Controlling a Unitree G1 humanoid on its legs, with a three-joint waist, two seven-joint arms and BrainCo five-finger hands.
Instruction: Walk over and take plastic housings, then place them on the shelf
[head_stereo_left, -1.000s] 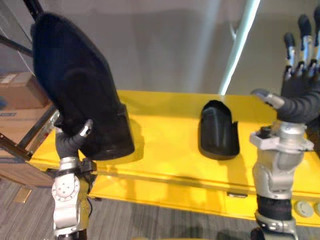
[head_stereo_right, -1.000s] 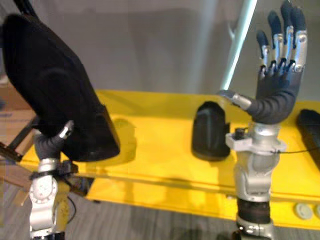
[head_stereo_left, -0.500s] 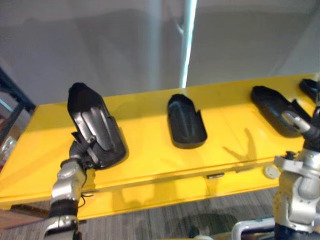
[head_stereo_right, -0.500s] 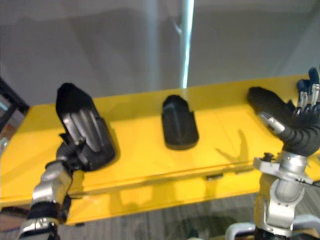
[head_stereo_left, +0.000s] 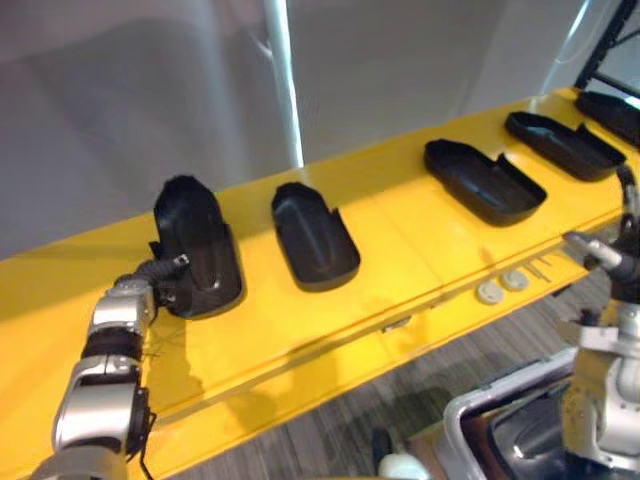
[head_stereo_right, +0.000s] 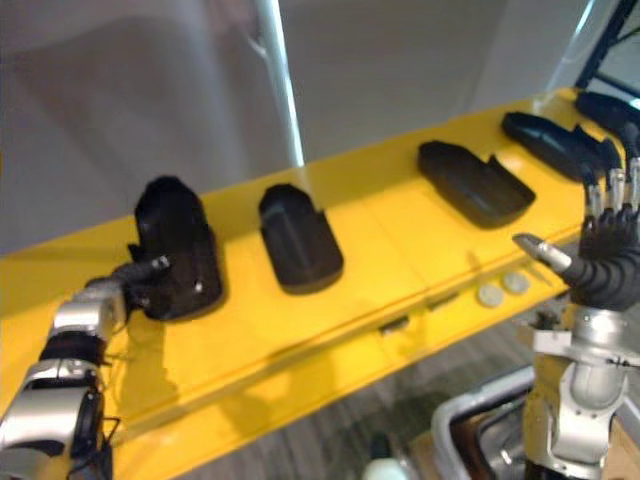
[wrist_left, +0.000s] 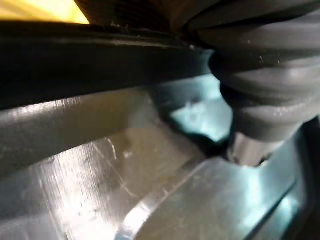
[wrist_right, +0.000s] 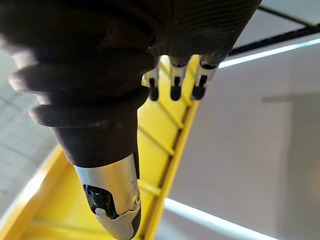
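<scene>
Yellow sheet metal forms the shelf (head_stereo_left: 400, 265), which runs across the head views from lower left to upper right in front of a grey wall (head_stereo_left: 130, 90).

Five black plastic housings are in a row, four of them lying on the shelf, each apart from the next:
- Leftmost housing (head_stereo_left: 197, 245): is held tilted at the shelf by the left hand, with its domed end toward the wall.
- Second housing (head_stereo_left: 315, 235): just to the right of the first, hollow side up.
- Third housing (head_stereo_left: 485, 180): further right, hollow side up.
- Fourth housing (head_stereo_left: 565, 145): beyond the third.
- Fifth housing (head_stereo_left: 612, 105): at the far right, cut off by the frame edge.

Left hand (head_stereo_left: 158, 278): it is at the near left edge of the leftmost housing and touches it. Its fingers are against the housing, which they grip.

Right hand (head_stereo_right: 610, 255): it is raised in front of the shelf's right part and holds nothing. Its fingers (head_stereo_right: 613, 185) point upward, straight and side by side, with the thumb (head_stereo_right: 535, 250) spread out to the left.

Two pale round discs (head_stereo_left: 502, 286) sit side by side on the shelf's front lip, below the third housing.
</scene>
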